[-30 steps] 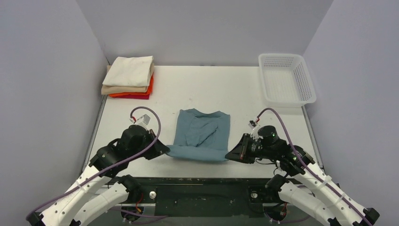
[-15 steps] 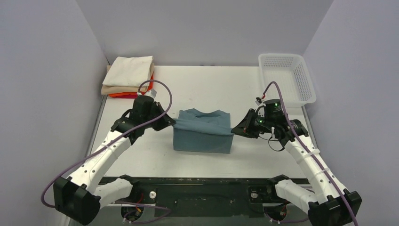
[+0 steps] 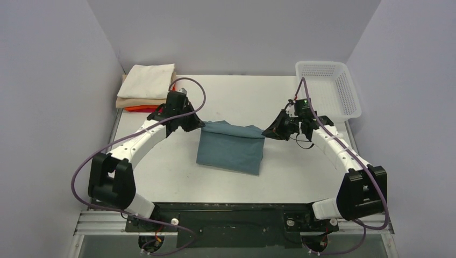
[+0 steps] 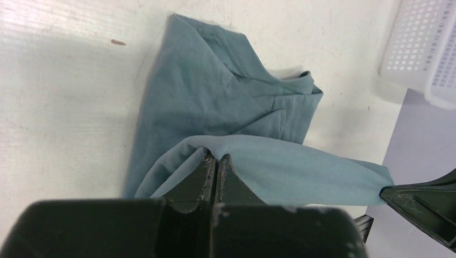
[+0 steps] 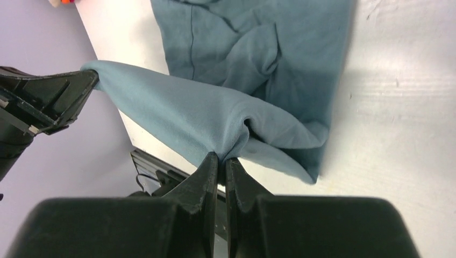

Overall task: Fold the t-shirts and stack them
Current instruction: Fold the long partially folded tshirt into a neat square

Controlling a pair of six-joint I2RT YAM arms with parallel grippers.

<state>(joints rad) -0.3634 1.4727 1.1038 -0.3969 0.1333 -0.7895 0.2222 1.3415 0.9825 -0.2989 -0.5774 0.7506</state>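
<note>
Table (image 3: 242, 97), teal t-shirt (image 3: 231, 150) edge pinched by left gripper (image 3: 200, 125), right gripper (image 3: 265, 131)

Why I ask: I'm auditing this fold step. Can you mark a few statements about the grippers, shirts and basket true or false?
1. The left gripper and right gripper each pinch the teal shirt. True.
2. The white basket holds a shirt. False: no shirt shows in it.
3. The folded stack sits at the far left corner of the table. True.
4. The cream shirt is at the stack's bottom. False: it lies on top.
</note>
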